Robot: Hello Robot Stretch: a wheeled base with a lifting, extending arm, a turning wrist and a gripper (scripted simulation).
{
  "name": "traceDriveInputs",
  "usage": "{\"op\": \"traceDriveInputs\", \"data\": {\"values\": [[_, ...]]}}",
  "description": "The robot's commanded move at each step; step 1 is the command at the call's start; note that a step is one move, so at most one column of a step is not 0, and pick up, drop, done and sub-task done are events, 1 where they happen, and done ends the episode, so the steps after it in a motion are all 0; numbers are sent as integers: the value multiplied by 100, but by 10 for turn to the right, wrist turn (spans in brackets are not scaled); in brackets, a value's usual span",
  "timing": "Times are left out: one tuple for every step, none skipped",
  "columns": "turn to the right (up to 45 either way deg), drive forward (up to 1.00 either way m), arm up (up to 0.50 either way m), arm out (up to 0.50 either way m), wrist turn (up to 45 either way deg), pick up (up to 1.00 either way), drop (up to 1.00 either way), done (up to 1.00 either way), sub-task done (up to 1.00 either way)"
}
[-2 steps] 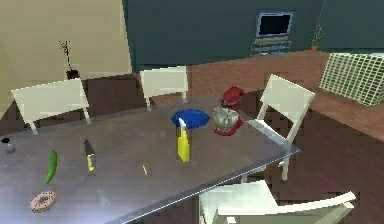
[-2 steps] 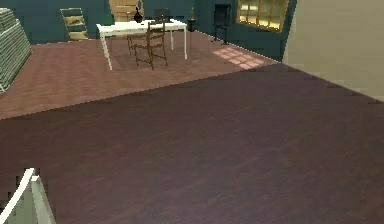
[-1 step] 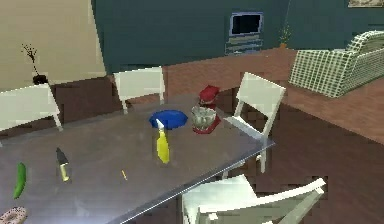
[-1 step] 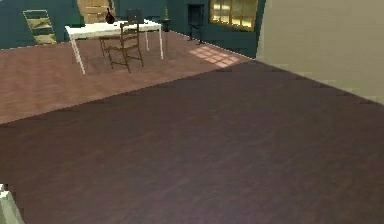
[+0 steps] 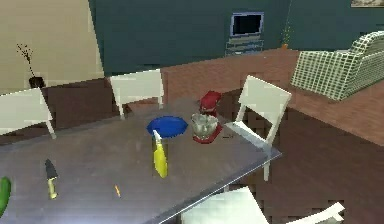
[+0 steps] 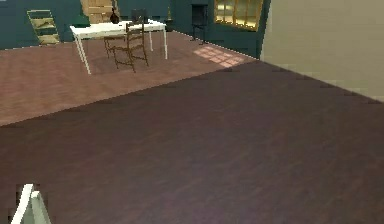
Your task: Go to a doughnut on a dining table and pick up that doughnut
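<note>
While I face the dining table [image 5: 90, 150], its grey top runs from the near left to the far right. At its left edge lies a green thing [image 5: 4, 192], cut off by the picture. To its right lies a yellow-handled knife [image 5: 50, 177], then a small orange stick [image 5: 117, 189]. A yellow bottle [image 5: 160, 160] stands upright near the middle. Just beyond it sits a blue dish [image 5: 168, 127], its inside plain blue. To the right of the dish stands a red stand mixer [image 5: 207, 112] with its bowl [image 5: 205, 128] under the head. What is in the bowl I cannot tell.

Where the doughnut lies I cannot tell, nor which way it points. None of these shapes reads clearly as one.

White chairs stand at the far left [image 5: 22, 108], far middle [image 5: 137, 88], far right [image 5: 262, 100] and near side [image 5: 225, 208]. Beyond them are a potted plant [image 5: 35, 78], a television [image 5: 246, 25] and a checked sofa [image 5: 345, 65].

Out to my arm's side lies dark floor, with a white table [image 6: 115, 30] and wooden chair [image 6: 127, 48] far off.

I cannot tell the state of my gripper.
</note>
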Motion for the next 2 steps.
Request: {"op": "traceDriveInputs", "data": {"values": [[-450, 0, 0, 0, 0, 0, 0, 0, 0], [-450, 0, 0, 0, 0, 0, 0, 0, 0]]}}
